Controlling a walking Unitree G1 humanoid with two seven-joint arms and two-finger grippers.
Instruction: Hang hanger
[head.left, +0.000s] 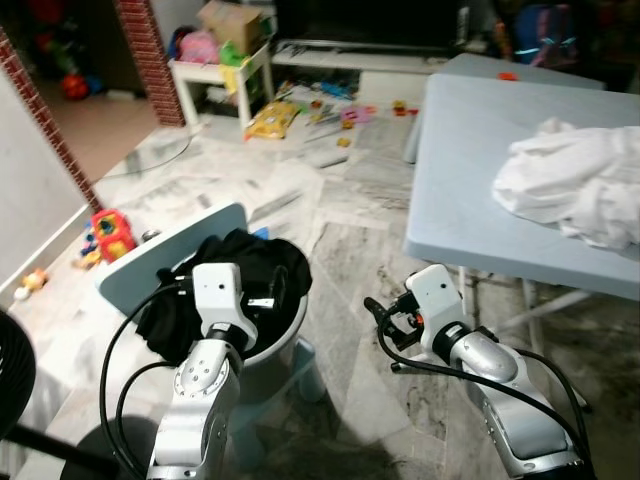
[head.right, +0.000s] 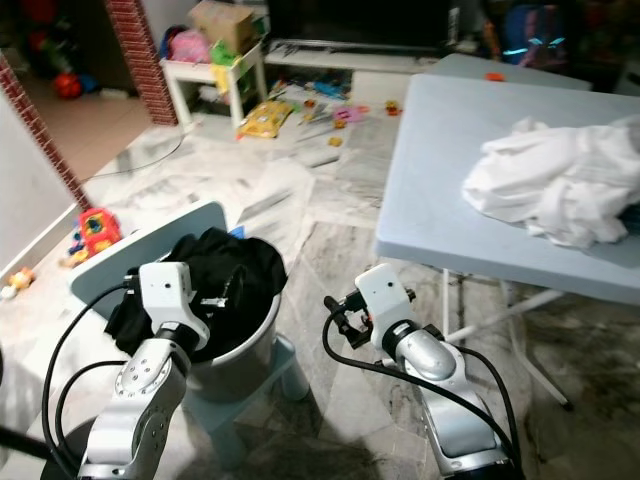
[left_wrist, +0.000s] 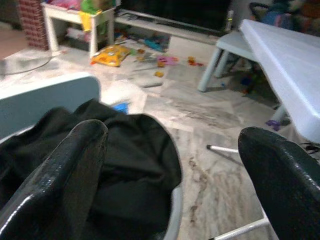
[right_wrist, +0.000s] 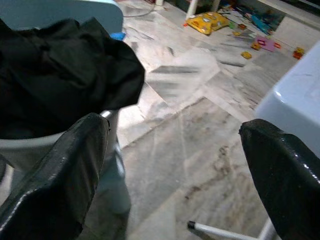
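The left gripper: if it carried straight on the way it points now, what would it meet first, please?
Most likely the black clothing heaped in the pale bucket. The left gripper, fingers spread, looks over that heap, with marble floor beyond. Depth is hard to judge.

Before me a black garment (head.left: 240, 270) fills a white basket (head.left: 285, 345) on a blue chair (head.left: 160, 250). White cloth (head.left: 575, 185) lies heaped on the blue table (head.left: 470, 170). Toys (head.left: 272, 118) litter the marble floor (head.left: 350, 250).
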